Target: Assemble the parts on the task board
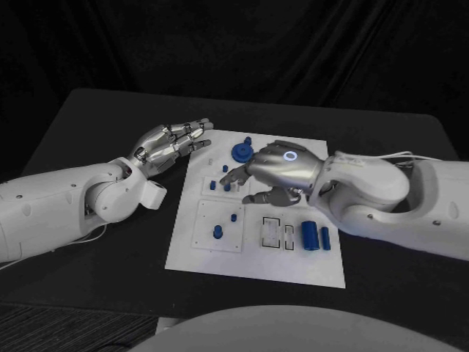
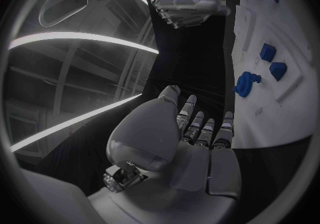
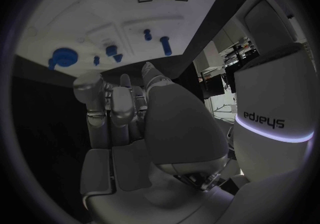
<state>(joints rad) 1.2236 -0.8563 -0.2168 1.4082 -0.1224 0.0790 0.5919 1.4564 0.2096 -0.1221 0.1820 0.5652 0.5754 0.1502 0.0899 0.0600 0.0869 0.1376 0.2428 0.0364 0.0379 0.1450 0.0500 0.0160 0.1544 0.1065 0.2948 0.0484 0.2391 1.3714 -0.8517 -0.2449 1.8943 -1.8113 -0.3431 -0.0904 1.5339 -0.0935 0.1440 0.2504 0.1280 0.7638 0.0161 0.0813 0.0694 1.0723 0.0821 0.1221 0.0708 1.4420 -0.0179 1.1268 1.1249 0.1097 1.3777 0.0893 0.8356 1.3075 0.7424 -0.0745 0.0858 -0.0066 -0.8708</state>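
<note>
White task board lies mid-worktop. Left hand, fingers spread and released, hovers beside its left edge. Right hand hovers over the board's far half, fingers loosely spread, grasping nothing.

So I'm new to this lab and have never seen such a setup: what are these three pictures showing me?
A robot with two white arms and silver hands works at a black table. One picture looks down from its head; the two round ones come from cameras at its wrists. The white task board carries small blue parts, among them a gear-like part and two cylinders. The left hand hovers open beside the board; the right hand hangs over it. Neither appears to hold anything.
</note>
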